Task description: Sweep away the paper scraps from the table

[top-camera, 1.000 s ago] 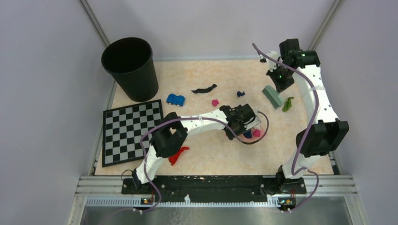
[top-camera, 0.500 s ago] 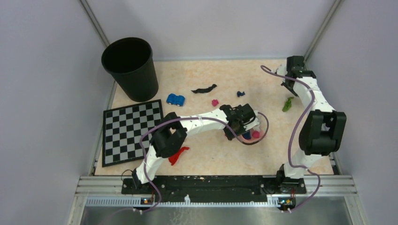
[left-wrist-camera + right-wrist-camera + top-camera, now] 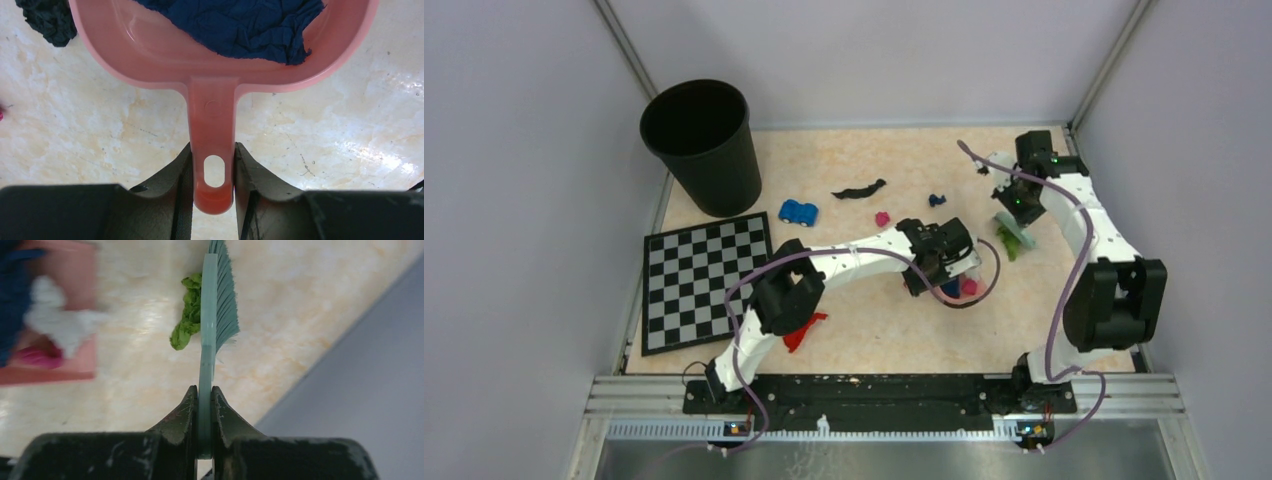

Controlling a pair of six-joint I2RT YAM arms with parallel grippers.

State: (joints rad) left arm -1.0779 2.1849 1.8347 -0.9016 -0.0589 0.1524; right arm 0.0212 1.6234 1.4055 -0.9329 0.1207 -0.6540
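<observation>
While the left gripper [image 3: 213, 152] pinches the pan [image 3: 150, 47] by its handle [image 3: 212, 112], the pan lies on the table [image 3: 864, 340] near its middle with a dark blue scrap [image 3: 240, 22] inside it. A dark scrap [image 3: 47, 20] sits on the table just beside the pan's outer wall. Blurred in the right wrist view, a white scrap [image 3: 60, 322] and a magenta scrap [image 3: 32, 356] also lie in the pan. The right gripper [image 3: 204, 392] is clamped on the handle of a pale green brush [image 3: 209, 335] toward the table's right side, its bristles turned away from the pan, and a green scrap [image 3: 187, 315] lies against the brush on the side facing the pan. Other scraps are scattered over the table: a black strip [image 3: 858, 189] toward the far edge, a small blue bit [image 3: 937, 200] and a second magenta bit [image 3: 882, 218] nearer the pan, and a red scrap [image 3: 802, 330] close to the near edge, partly under the left arm [image 3: 854, 258]. A blue car [image 3: 799, 212] stands just beyond the far right corner of a chequered board [image 3: 704, 280], and a black bin [image 3: 702, 145] stands in the far left corner.
</observation>
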